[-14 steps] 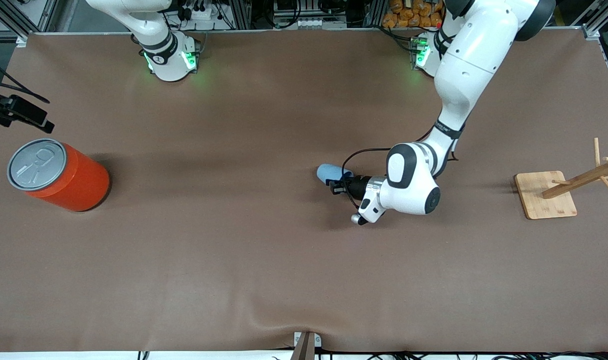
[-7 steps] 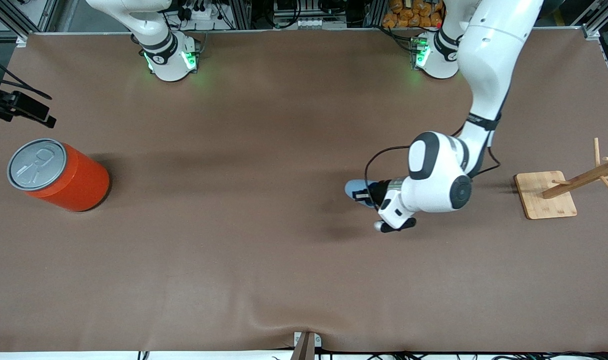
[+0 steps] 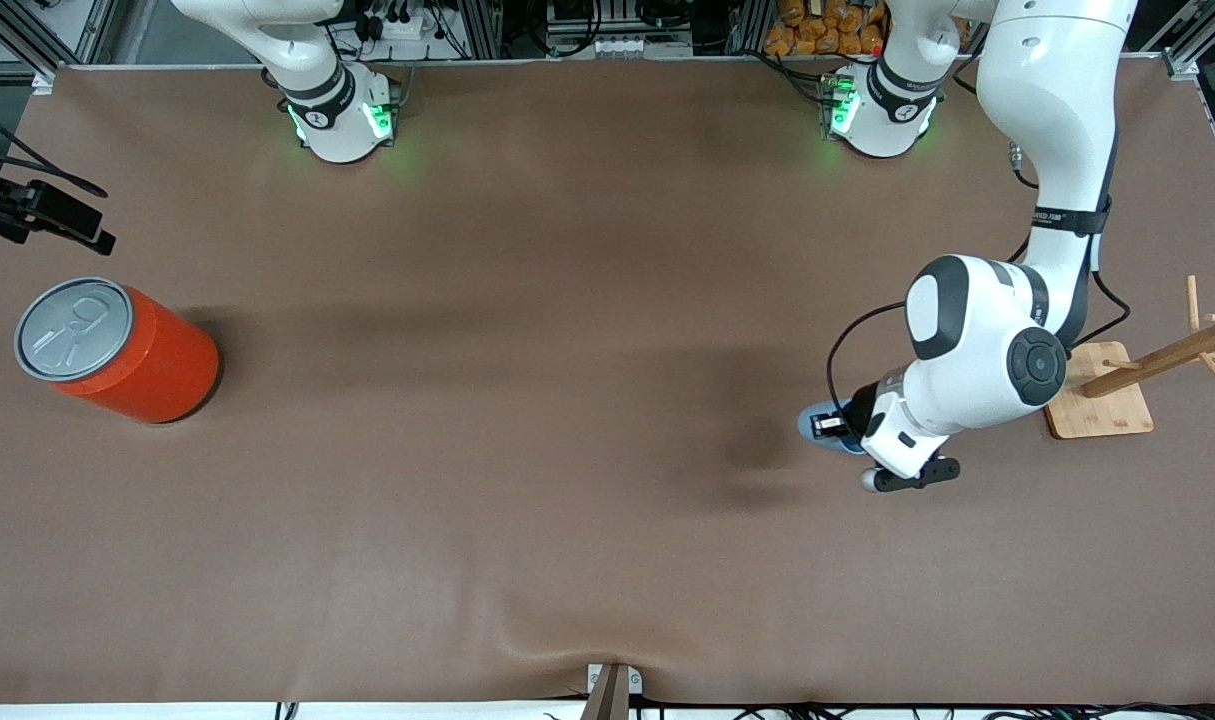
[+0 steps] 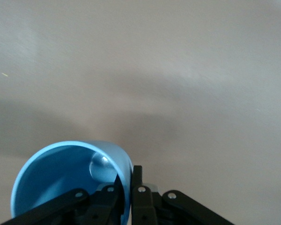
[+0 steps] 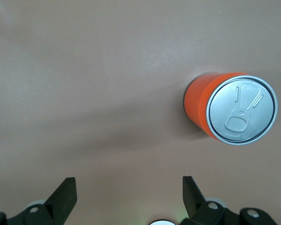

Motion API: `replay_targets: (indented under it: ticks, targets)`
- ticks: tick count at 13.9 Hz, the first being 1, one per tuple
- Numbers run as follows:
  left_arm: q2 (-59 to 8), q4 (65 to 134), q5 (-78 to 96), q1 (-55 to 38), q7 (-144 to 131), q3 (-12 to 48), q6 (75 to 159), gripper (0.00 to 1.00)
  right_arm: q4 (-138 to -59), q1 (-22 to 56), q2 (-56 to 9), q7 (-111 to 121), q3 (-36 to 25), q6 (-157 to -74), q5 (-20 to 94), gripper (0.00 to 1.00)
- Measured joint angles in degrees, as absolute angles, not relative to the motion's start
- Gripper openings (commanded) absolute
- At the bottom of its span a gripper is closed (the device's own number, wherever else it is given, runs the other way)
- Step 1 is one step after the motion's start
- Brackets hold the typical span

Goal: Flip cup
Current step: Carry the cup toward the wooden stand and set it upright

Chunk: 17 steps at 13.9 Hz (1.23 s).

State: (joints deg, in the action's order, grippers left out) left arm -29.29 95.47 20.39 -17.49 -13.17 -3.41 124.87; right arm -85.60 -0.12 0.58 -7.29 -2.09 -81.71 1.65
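The small light-blue cup (image 3: 817,428) is held by my left gripper (image 3: 829,427) over the brown table, toward the left arm's end, beside the wooden stand. In the left wrist view the cup (image 4: 61,183) shows its darker blue inside, and my left gripper (image 4: 128,187) is shut on its wall, one finger inside and one outside. The arm's wrist hides most of the cup in the front view. My right gripper (image 5: 129,192) is open and empty, high over the table; in the front view only a dark part of it (image 3: 37,215) shows at the right arm's end.
A big orange can (image 3: 117,350) with a grey pull-tab lid stands at the right arm's end; it also shows in the right wrist view (image 5: 232,110). A wooden stand (image 3: 1097,390) with pegs sits at the left arm's end, close to the left arm's wrist.
My left gripper has carried the cup from the table's middle toward the left arm's end and toward the wooden stand. The right arm has barely moved.
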Motion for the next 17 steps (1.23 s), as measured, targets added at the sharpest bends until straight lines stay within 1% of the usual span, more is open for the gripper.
replay_targets:
  ticks: [5, 9, 13, 14, 15, 17]
  targets:
    - [-29.3, 99.1, 10.3, -17.5, -18.6, -4.2, 132.5, 0.0, -84.8, -0.1, 0.6, -5.3, -2.2, -81.7, 1.5, 1.0]
    - [-29.3, 101.9, 9.1, -17.5, -18.9, -5.1, 137.6, 0.0, -84.7, -0.2, 0.6, -5.2, -2.2, -81.7, 1.4, 1.0]
    - [-29.1, 105.6, 3.7, -17.4, -19.2, -5.9, 139.3, 0.0, -84.7, -0.2, 0.6, -5.1, -2.2, -81.7, 1.4, 1.0]
    - [-28.9, 106.5, 2.6, -17.2, -19.2, -6.0, 139.5, 0.63, -84.7, -0.2, 0.6, -5.1, -2.2, -81.7, 1.4, 1.0]
    - [-28.5, 107.1, 2.1, -16.6, -19.3, -6.1, 139.7, 1.0, -84.7, -0.2, 0.6, -5.1, -2.2, -81.7, 1.4, 1.0]
    - [-27.1, 107.4, 1.5, -15.0, -19.1, -6.1, 139.6, 1.0, -84.7, -0.2, 0.6, -5.1, -2.1, -81.6, 1.4, 1.0]
